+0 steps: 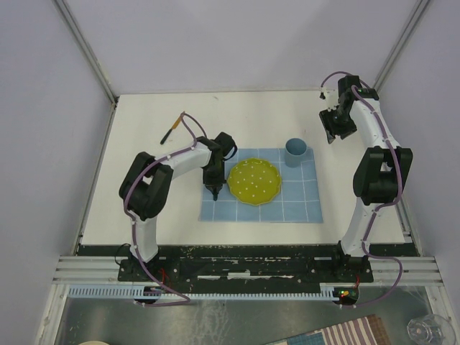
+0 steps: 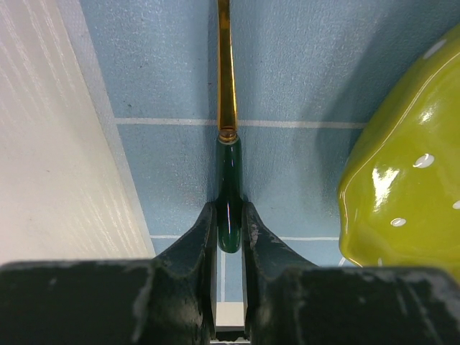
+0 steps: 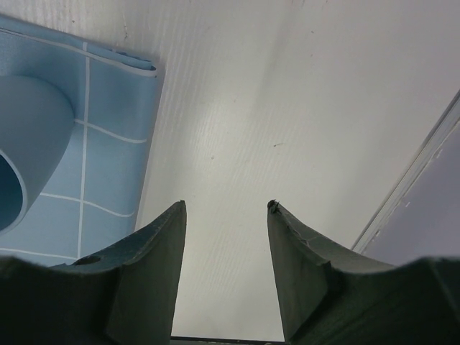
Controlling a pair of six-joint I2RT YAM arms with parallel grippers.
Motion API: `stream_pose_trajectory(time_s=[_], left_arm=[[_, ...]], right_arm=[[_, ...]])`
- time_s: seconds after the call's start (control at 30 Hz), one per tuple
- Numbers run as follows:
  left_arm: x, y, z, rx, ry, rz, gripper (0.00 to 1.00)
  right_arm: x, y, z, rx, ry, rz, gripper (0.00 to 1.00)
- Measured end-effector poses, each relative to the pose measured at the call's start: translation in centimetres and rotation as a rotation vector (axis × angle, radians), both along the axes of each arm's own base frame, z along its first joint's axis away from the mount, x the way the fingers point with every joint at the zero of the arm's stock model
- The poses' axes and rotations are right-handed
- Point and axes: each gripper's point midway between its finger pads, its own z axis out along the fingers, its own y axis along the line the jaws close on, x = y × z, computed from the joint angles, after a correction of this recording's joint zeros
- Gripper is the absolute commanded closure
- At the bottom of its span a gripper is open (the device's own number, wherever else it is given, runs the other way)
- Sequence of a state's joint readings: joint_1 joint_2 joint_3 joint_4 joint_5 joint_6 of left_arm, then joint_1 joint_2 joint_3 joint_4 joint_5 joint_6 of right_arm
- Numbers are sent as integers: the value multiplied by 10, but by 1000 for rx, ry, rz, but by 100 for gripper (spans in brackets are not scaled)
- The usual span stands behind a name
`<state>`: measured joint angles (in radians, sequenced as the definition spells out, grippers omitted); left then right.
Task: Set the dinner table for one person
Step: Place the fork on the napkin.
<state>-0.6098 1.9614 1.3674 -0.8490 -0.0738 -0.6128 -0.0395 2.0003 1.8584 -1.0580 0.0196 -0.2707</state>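
Note:
My left gripper (image 1: 213, 190) is shut on the dark green handle of a gold-shafted utensil (image 2: 227, 86); its head is out of view. In the left wrist view the gripper (image 2: 230, 215) holds it low over the light-blue grid placemat (image 2: 302, 79), just left of the yellow-green spotted plate (image 2: 406, 172). The plate (image 1: 254, 181) sits in the middle of the placemat (image 1: 302, 208) on the white dinner table (image 1: 144, 151). My right gripper (image 1: 332, 131) is open and empty above the table's back right; it also shows in the right wrist view (image 3: 226, 208).
A blue cup (image 1: 295, 151) stands on the placemat's back right corner, also in the right wrist view (image 3: 25, 151). A second gold utensil with a dark handle (image 1: 172, 129) lies on the table at the back left. Walls enclose the table's sides.

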Motion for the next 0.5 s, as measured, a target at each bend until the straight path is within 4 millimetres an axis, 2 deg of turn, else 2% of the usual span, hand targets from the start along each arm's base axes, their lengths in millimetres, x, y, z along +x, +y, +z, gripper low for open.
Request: stream_pose_trajectory(time_s=[0.2, 0.4, 0.5], left_arm=[[0, 0, 0, -8, -2, 2, 68], [-5, 2, 1, -3, 0, -3, 61], [-4, 3, 11, -5, -26, -3, 60]], right_arm=[[0, 0, 0, 1, 0, 0, 42], [-1, 0, -1, 2, 3, 1, 42], [-1, 1, -1, 3, 5, 1, 42]])
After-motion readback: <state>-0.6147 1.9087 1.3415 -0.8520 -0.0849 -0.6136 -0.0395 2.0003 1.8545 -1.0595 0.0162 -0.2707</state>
